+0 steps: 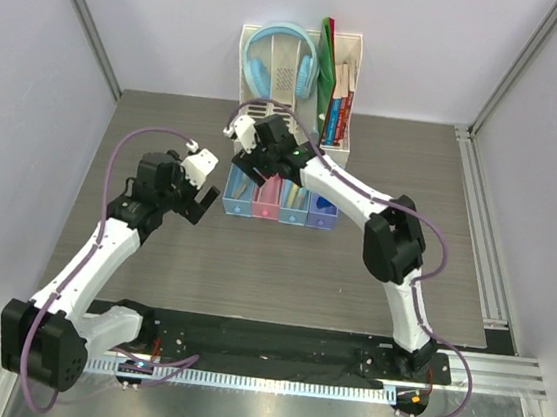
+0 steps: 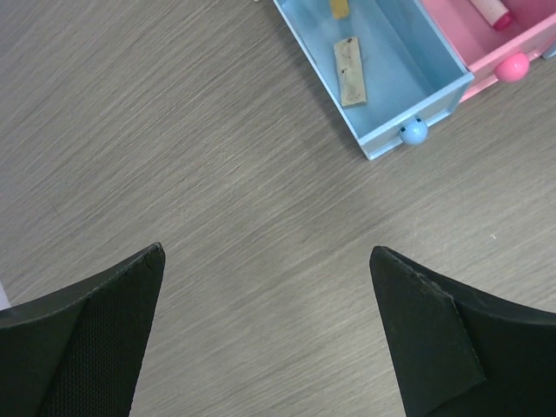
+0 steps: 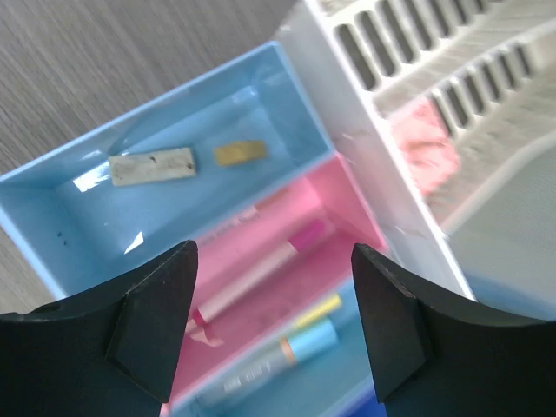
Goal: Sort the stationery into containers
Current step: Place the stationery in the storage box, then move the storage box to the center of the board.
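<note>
The four joined bins stand in a row in front of the organiser: blue (image 1: 241, 196), pink (image 1: 268, 200), light blue (image 1: 294, 206), purple-blue (image 1: 322, 213). My right gripper (image 3: 274, 252) is open and empty, hovering over the pink bin (image 3: 347, 217). That bin holds the pink-tipped white pen (image 3: 261, 274). The blue bin (image 3: 52, 226) holds a tan block (image 3: 152, 167) and a small yellowish block (image 3: 241, 153). The light-blue bin holds the yellow highlighter (image 3: 319, 309) and a blue-capped marker (image 3: 287, 352). My left gripper (image 2: 267, 250) is open and empty over bare table, left of the blue bin (image 2: 434, 95).
The tall white slotted organiser (image 1: 298, 80) stands right behind the bins, with light-blue headphones (image 1: 280, 63) and upright books (image 1: 337, 89) in it. Grey walls close in the table on the left, back and right. A metal rail (image 1: 477, 231) runs along the right side.
</note>
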Controlling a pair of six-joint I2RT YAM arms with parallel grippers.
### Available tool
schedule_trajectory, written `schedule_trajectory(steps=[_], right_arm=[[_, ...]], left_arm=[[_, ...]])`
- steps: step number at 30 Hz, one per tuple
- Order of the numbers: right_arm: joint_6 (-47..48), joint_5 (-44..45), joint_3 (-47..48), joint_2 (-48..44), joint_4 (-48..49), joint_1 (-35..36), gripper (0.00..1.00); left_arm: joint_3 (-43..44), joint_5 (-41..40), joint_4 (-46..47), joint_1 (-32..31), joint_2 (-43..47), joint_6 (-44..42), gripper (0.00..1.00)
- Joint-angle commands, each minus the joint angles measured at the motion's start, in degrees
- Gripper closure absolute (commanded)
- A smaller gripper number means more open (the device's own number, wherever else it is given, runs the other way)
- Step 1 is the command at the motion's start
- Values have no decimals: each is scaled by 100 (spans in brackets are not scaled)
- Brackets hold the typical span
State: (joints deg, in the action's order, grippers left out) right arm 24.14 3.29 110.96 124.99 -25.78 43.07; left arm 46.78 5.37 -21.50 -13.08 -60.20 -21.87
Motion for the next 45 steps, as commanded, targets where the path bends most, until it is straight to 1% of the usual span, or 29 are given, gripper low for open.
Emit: schedule_trajectory(steps=[1,3,5,9,11,14,15,18,22,30,32,36,45], right_arm=[[-340,725,-618,-1643,161,-132,22],[-313,963,-1064,-2116,47,-298,20],[-444,946,-1321,-2364,-198,-578,19],[-717,762,-2233,-2917,-349,-1194,18],[-779,691,-2638,-3041,-349,-1440,18],[-876,454,-2964,-3130,-340,-1915,18],[-920,375,-3018,-3112,-331,-2116,18],[-946,234,-3150,-2963,-314,-2337,18],[-1025,67,-3238,-2770,-217,-2356,18],[-1184,-250,-3124,-2532,-208,-2364,18],[-1201,-556,-3185,-2515,-217,-2356,19],[-1193,-715,-3387,-2488,-226,-2303,19],[-1122,-654,-3713,-2418,-252,-2057,19]], left_arm=[[330,-27,664,34,-586,60,0],[497,43,769,25,-860,138,0],[805,140,787,34,-1342,192,0],[1253,272,875,25,-2073,271,0],[1482,334,893,16,-2423,297,0],[1763,404,910,16,-2689,358,0],[1825,447,910,25,-2837,359,0],[2001,439,928,16,-3110,367,0],[2115,386,989,-1,-3400,341,0],[2124,255,1130,-98,-3902,218,0],[2124,228,1139,-124,-4025,209,0],[2124,228,1139,-168,-4104,209,0],[2063,281,1095,-212,-3990,253,0]])
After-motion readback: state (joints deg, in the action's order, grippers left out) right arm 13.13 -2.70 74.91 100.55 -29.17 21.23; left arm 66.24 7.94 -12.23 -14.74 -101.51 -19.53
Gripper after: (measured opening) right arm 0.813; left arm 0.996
